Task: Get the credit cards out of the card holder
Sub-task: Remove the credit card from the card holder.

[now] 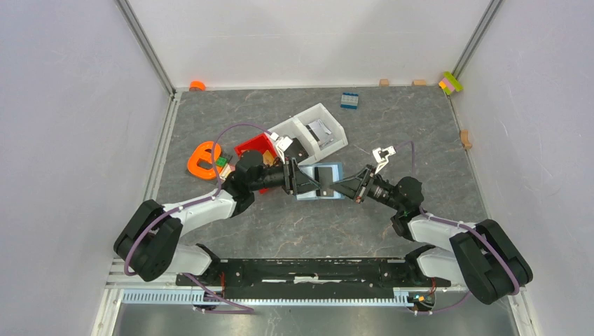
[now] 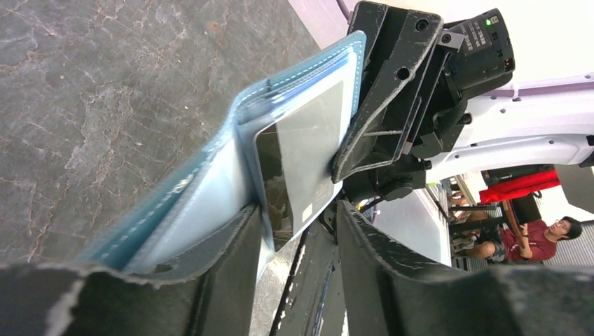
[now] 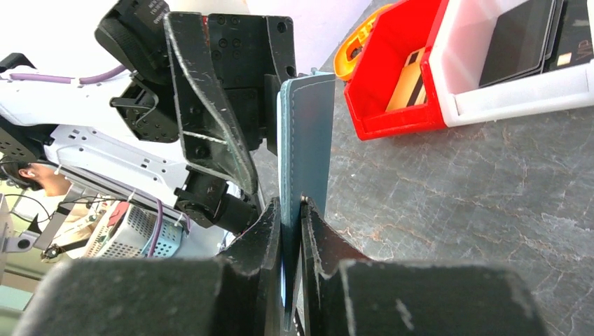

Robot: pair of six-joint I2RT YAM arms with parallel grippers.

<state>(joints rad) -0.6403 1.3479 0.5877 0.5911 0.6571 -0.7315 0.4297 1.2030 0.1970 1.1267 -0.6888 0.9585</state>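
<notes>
**A:** What is the right gripper doing?

**B:** Its jaws are pressing almost together on one edge of the card holder, holding it roughly flat above the table.

**A:** And the left gripper?

**B:** Its jaws are standing apart with a clear gap and clamping nothing. A credit card is sticking out of the holder's pale inner pocket. Its lower corner is sitting in that gap, close against one finger.

**A:** Is anything crowding them?

**B:** Mostly each other: the two grippers are meeting nose to nose over the middle of the grey table. A red bin and a white bin are sitting just behind the left arm. An orange plastic piece is lying beside the red bin, and a blue studded brick is lying well apart, near the back wall.

**A:** What is each camera giving you?

**B:** The left wrist camera is showing the opened inside and the card's dark glossy face. The right wrist camera is seeing only the teal cover edge-on. It is also catching an orange-tan card in the red bin and dark flat pieces in the white one.
</notes>
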